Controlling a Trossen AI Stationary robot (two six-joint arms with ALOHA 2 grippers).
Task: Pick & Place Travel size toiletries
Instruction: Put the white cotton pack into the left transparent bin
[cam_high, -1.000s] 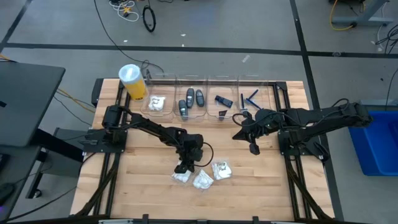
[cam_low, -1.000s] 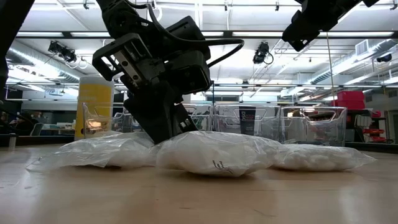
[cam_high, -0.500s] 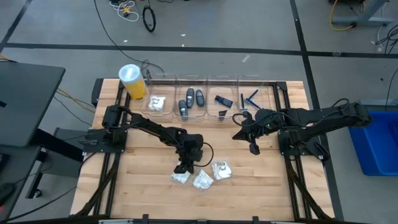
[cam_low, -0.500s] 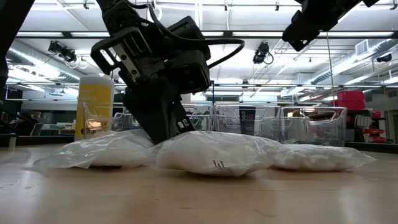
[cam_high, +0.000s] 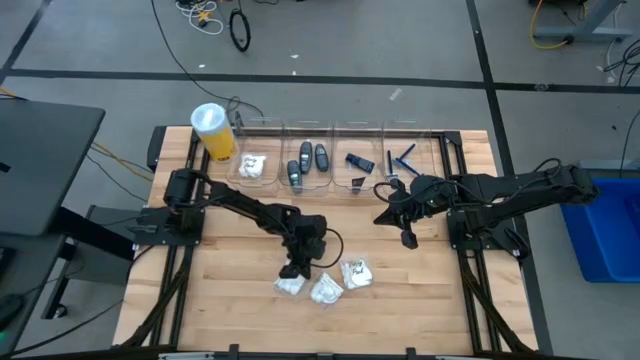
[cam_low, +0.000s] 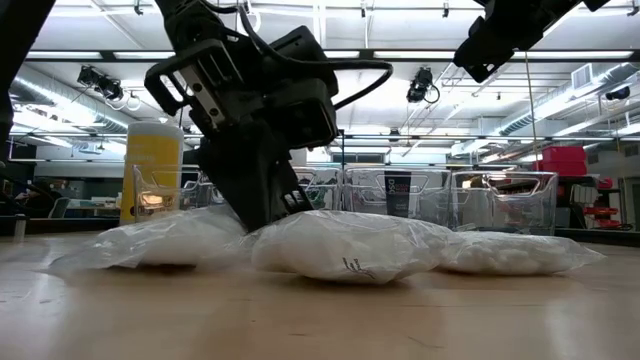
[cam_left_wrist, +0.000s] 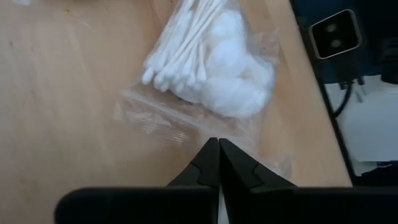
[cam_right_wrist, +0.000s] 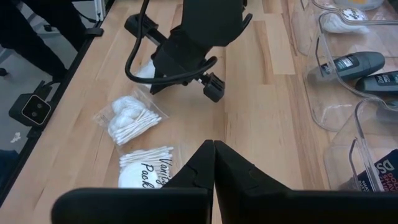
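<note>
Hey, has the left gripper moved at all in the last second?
Yes, slightly. In the low view the left gripper, shut on the leftmost white packet, has tilted left toward the yellow cylinder, bunching the packet up.

We are in a robotics lab or workshop. Our wooden table (cam_high: 250, 300) stands on a grey concrete floor (cam_high: 100, 40) marked with dark tape lines, with loose cables (cam_high: 205, 14) trailing across it. Level across the table, we see an open hall with ceiling strip lights (cam_low: 120, 45) and shelving.
</note>
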